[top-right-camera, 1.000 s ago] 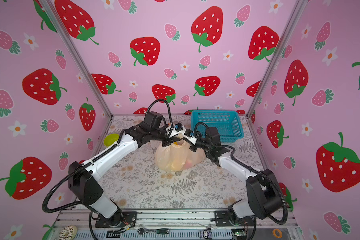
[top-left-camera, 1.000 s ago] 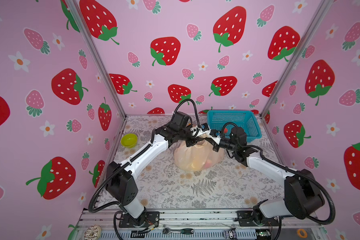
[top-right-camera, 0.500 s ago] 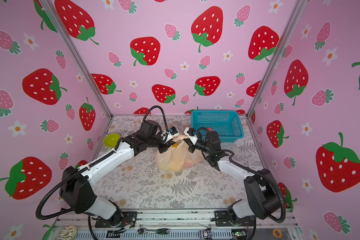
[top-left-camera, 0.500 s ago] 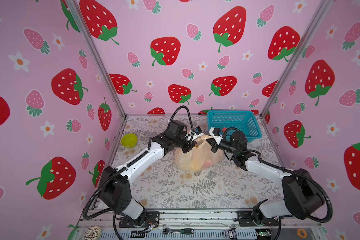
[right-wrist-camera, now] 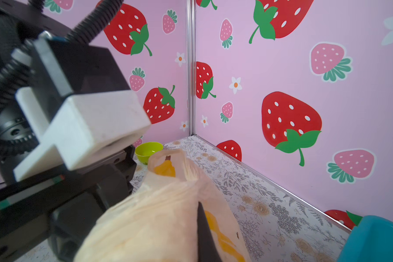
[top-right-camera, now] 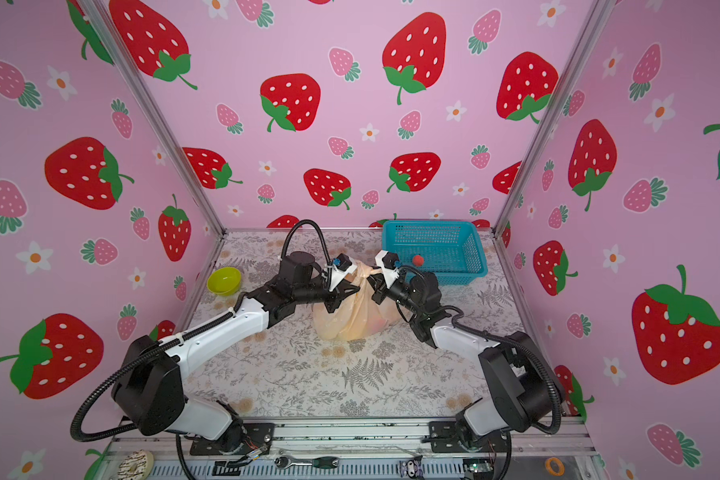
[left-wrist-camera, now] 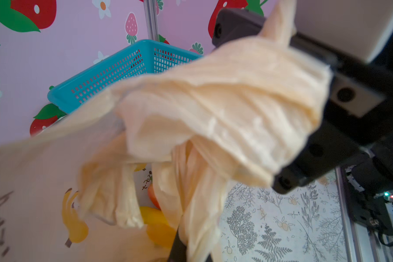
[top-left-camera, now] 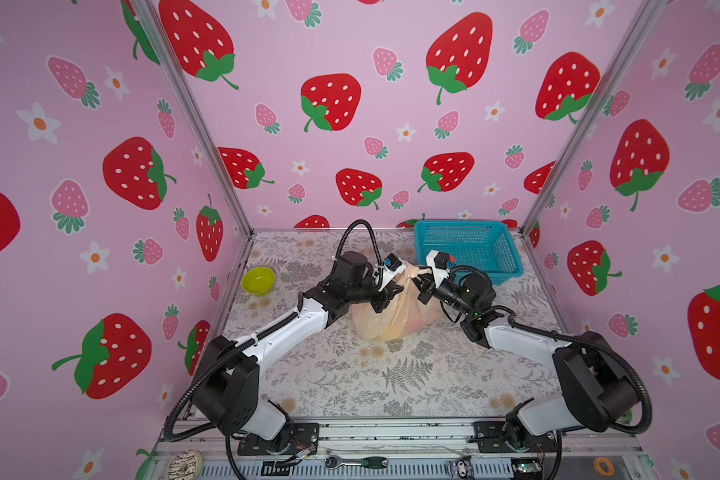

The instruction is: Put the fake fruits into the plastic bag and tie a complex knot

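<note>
Sitting near the middle of the floral table (top-left-camera: pixel 391 374), toward its back, the plastic bag (top-left-camera: pixel 391 318) is bulging with the fake fruits. A yellow banana (left-wrist-camera: pixel 156 221) and a small red fruit (left-wrist-camera: pixel 153 197) are showing through its mouth in the left wrist view. Above the mouth the two handle strips (left-wrist-camera: pixel 213 102) are bunching and crossing over one another, and one strip is wrapping around the other. Whether this is already making a tight knot I cannot tell.

The left gripper (top-left-camera: pixel 389 294) is reaching in from the left of both top views. Its jaws are pressing together, and a twisted handle strip is running down to its dark finger (left-wrist-camera: pixel 177 249), so it is pinching that strip. The right gripper (top-left-camera: pixel 420 284) is coming in from the right, jaws likewise pressed together, and is pinching the bunched end of the other strip, which is stretching from the bag's neck to its fingers. Both grippers are hanging just above the bag, close beside each other.

Behind the right gripper, the blue mesh basket (top-right-camera: pixel 472 253) is standing at the table's back right corner, and a small red round thing (top-right-camera: pixel 417 260) is lying inside it. A lime-green bowl (top-left-camera: pixel 258 281) is sitting well apart from the bag, by the left wall.
</note>
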`<state>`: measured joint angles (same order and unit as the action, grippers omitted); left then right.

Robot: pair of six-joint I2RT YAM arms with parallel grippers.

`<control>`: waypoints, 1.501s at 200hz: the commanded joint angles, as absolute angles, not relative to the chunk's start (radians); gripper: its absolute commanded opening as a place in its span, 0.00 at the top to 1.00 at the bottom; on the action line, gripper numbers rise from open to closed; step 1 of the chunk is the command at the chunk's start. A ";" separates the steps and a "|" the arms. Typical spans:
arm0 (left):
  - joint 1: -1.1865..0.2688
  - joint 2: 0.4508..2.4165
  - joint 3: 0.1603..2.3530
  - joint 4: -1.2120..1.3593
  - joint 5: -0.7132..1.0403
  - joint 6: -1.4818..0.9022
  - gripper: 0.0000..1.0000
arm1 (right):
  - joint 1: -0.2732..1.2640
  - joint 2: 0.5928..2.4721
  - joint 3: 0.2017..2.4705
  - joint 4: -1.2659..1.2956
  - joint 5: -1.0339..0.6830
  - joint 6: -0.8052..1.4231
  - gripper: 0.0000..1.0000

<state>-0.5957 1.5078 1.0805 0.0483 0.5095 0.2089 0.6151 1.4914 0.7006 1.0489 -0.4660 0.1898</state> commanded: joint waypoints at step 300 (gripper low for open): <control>-0.387 1.458 1.116 0.118 0.922 -0.152 0.59 | 0.610 1.482 0.700 1.243 -0.676 0.172 1.00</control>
